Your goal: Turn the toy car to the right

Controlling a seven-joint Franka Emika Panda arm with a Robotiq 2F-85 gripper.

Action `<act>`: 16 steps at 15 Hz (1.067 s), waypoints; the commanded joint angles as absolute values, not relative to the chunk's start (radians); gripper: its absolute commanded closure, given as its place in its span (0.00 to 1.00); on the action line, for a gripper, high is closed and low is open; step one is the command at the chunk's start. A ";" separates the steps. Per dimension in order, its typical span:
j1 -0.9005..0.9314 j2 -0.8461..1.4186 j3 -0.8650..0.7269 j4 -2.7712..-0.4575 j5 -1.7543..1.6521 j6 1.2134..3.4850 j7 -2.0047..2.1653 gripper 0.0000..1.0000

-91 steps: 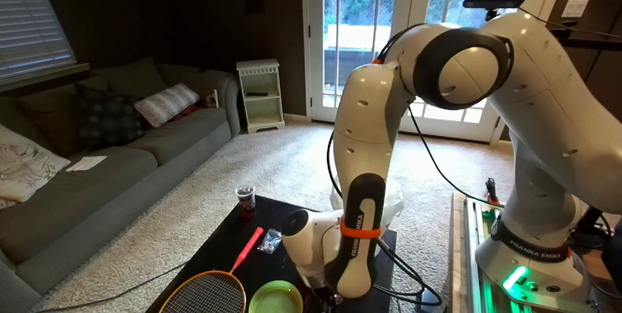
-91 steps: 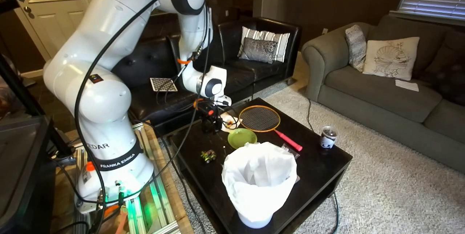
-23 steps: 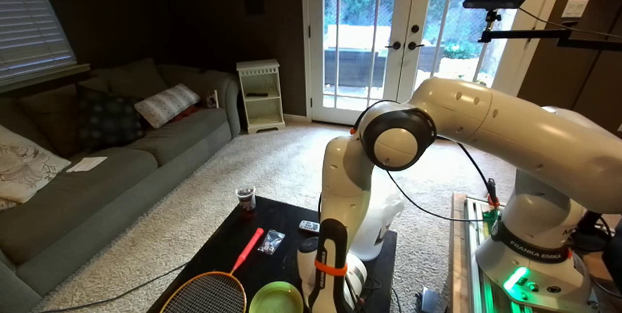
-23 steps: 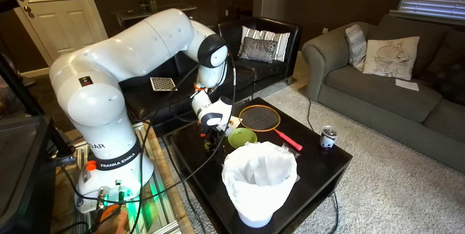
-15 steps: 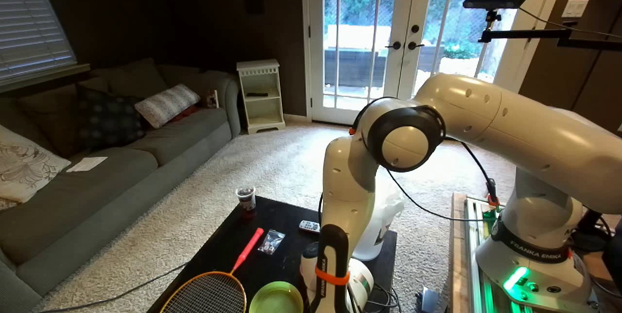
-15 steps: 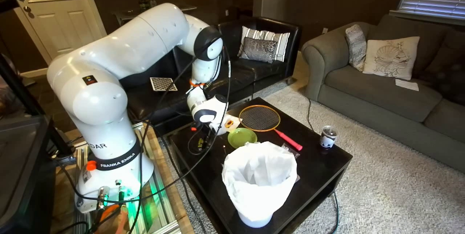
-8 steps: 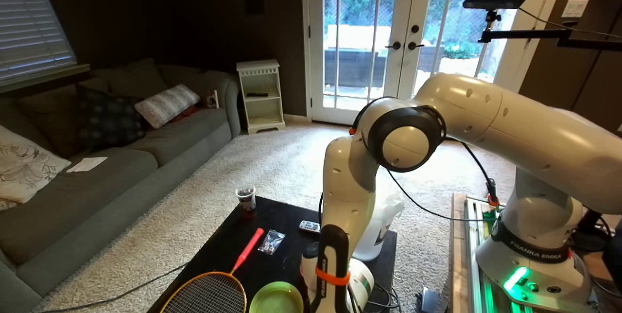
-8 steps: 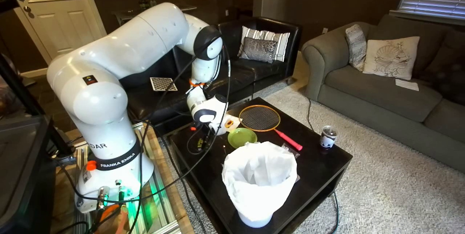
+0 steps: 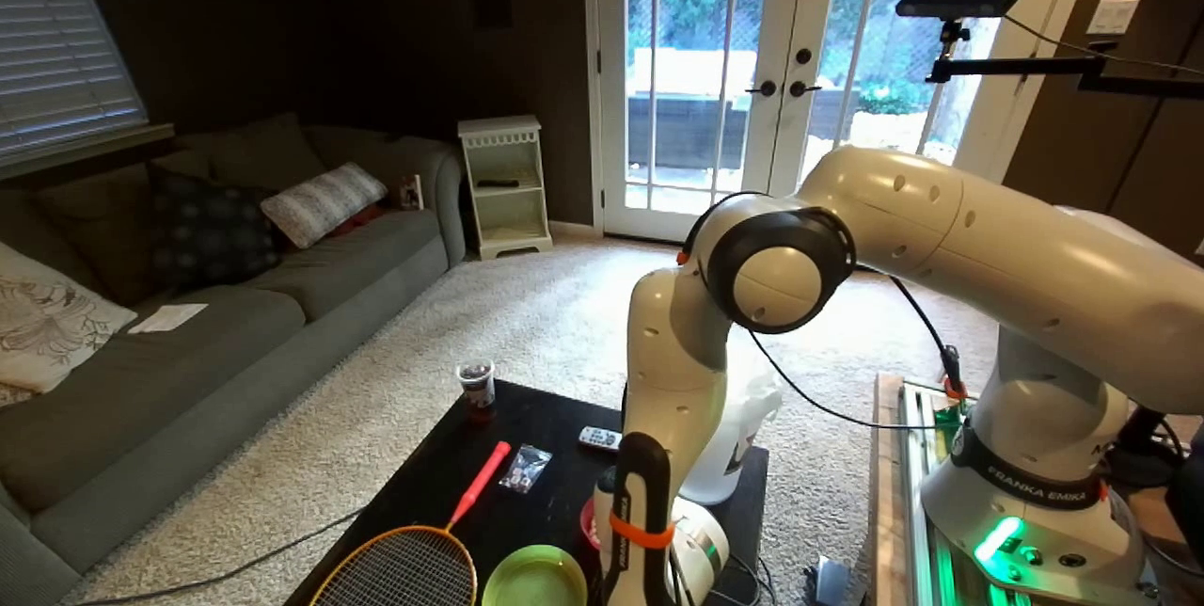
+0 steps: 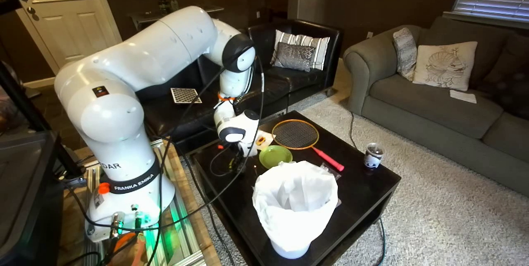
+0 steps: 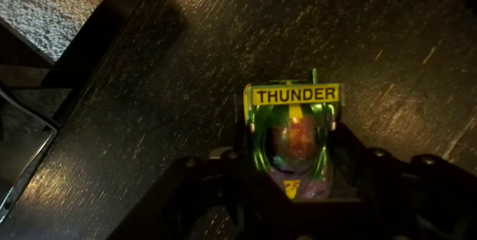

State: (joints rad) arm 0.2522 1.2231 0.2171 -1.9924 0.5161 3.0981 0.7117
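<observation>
The toy car (image 11: pixel 294 139) is shiny green and purple with a yellow THUNDER sign on top, seen in the wrist view. My black gripper (image 11: pixel 290 132) is shut on it, with a dark finger against each side. The car's lower end is partly covered by the gripper body. In an exterior view the gripper (image 10: pixel 236 160) is low over the near-left part of the dark table (image 10: pixel 351 191); the car there is mostly hidden by gripper and cable. Whether its wheels touch the tabletop I cannot tell. The arm (image 9: pixel 649 474) conceals both in an exterior view.
Close to the gripper lies a green plate (image 10: pixel 275 157), with a racket (image 10: pixel 295 134) behind it. A tall white-lined bin (image 10: pixel 295 208) stands on the table. A remote (image 9: pixel 599 438), small bag (image 9: pixel 526 469) and cup (image 10: pixel 373 156) are farther off. Black cables hang around the arm.
Six seconds ago the car stood free on the table; since then the arm has come down and taken hold of it. Over the last half second the arm has shifted slightly.
</observation>
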 commanded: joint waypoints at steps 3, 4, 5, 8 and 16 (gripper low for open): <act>0.136 1.280 0.342 -2.009 0.625 3.279 0.797 0.68; 0.122 1.288 0.358 -2.014 0.645 3.315 0.815 0.68; 0.117 1.294 0.364 -2.020 0.663 3.347 0.837 0.68; 0.094 1.311 0.383 -2.030 0.697 3.400 0.883 0.68; -0.027 1.359 0.443 -2.041 0.673 3.460 0.935 0.68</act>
State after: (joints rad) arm 0.0321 1.3379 0.4012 -2.0259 0.6727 3.4095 0.9196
